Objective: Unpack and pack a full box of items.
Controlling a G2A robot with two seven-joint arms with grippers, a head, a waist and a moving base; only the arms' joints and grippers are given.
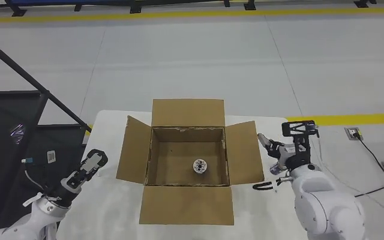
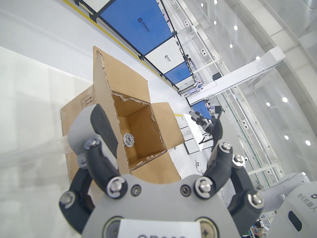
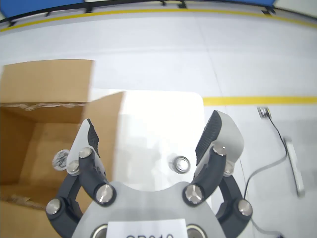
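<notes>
On the table (image 1: 111,129) the box (image 1: 187,157) stands open, one small round part (image 1: 200,165) on its floor. A second part (image 3: 180,164) lies outside, below the right gripper (image 3: 151,120), whose fingers are spread. Both parts look light, hard and slick, so I'd pinch across the rim. The left gripper (image 2: 158,118) hangs spread too, empty.

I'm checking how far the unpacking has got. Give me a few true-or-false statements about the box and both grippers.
All four flaps of the box are folded open. True.
The box is packed full. False: one small round item lies on its floor.
The left gripper is open and empty. True.
The right gripper is shut on an item. False: it is open, and a small round metal item lies on the table.
</notes>
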